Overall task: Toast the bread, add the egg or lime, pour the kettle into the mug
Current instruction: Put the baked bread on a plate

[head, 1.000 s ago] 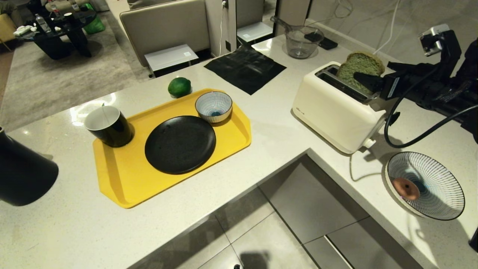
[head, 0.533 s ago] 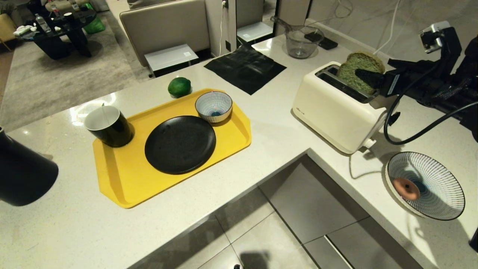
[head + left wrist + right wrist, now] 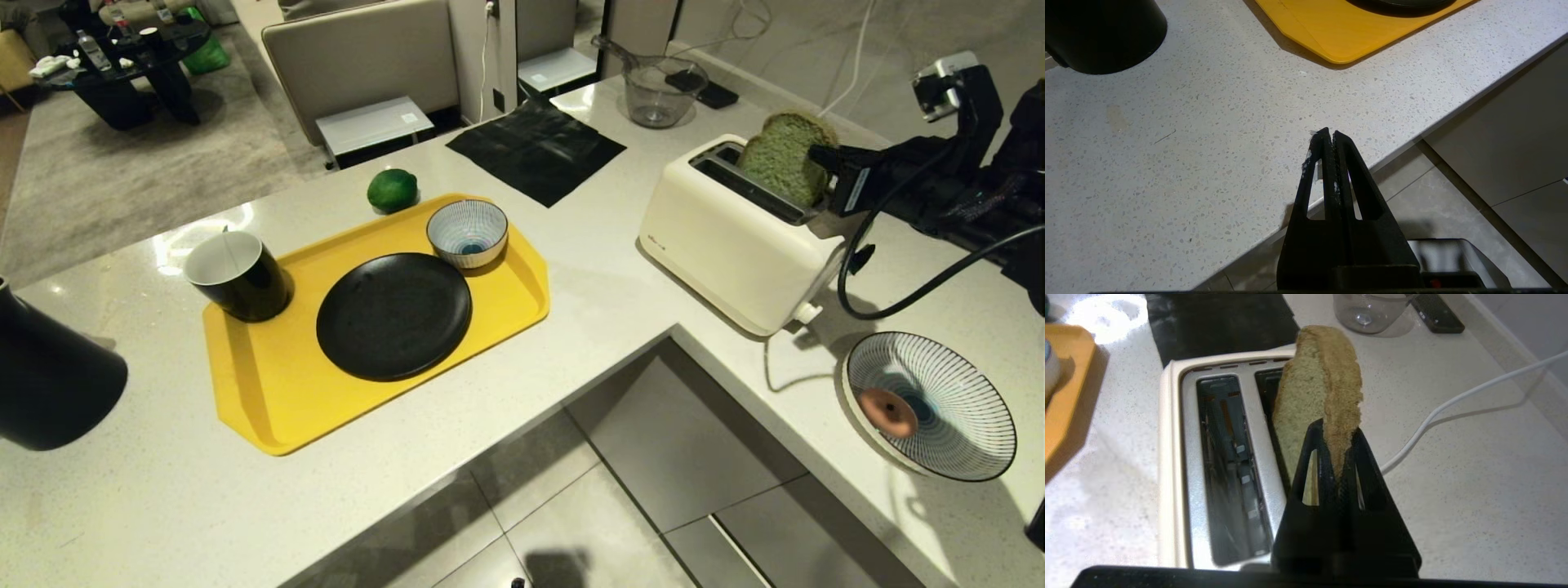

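Speckled white counter, and the right gripper (image 3: 1337,437) has just snapped from wide to pinching the bread (image 3: 1323,392) in the toaster (image 3: 735,237) — ready to lift. Left gripper (image 3: 1329,136) idle, fingers together.

Left gripper (image 3: 1329,136), fingers pressed together, is seen above speckled countertop (image 3: 1188,143); kettle (image 3: 1102,32) and yellow tray (image 3: 1355,28) are partly shown.

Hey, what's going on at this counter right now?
The right gripper is pinched shut on the crust edge of the pale green bread slice, which stands partly in one slot of the cream toaster. The left gripper is shut and empty above the speckled white counter. The dark green lime sits beside the yellow tray.
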Robot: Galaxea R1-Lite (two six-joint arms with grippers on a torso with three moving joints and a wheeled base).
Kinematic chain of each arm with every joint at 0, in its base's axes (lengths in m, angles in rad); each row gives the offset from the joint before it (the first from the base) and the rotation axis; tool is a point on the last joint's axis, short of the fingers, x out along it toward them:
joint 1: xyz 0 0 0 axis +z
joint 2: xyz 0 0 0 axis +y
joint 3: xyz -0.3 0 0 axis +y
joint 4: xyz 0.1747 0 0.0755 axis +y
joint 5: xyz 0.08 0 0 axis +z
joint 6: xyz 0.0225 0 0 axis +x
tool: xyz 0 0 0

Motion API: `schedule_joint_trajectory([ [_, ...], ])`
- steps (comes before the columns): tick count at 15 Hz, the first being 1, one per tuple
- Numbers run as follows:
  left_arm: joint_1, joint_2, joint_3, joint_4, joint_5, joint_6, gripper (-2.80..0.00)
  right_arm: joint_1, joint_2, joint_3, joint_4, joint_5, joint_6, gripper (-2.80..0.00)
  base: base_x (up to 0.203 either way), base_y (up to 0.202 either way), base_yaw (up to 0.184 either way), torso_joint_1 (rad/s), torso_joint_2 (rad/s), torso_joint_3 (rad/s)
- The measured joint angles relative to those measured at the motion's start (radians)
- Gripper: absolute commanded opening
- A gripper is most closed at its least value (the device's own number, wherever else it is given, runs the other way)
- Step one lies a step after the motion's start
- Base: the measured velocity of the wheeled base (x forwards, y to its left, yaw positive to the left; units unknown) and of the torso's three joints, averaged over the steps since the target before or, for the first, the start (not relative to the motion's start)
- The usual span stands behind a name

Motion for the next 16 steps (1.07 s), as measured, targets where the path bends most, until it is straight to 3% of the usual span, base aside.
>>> schedule_joint_trajectory([
  [4,0.0,0.0,0.0,0.0,0.0,0.0,-2.8,0.001,-0.005,0.002,-0.002,0.002,-0.018,-2.8,0.0,0.0,0.0,0.0,0.0,0.0],
  [9,0.0,0.0,0.0,0.0,0.0,0.0,-2.8,0.001,-0.054,0.028,-0.006,0.0,-0.11,-2.8,0.0,0.0,0.0,0.0,0.0,0.0],
  [16,0.0,0.0,0.0,0.0,0.0,0.0,-2.8,0.0,-0.198,0.074,-0.002,-0.005,-0.046,-2.8,0.0,0.0,0.0,0.0,0.0,0.0],
])
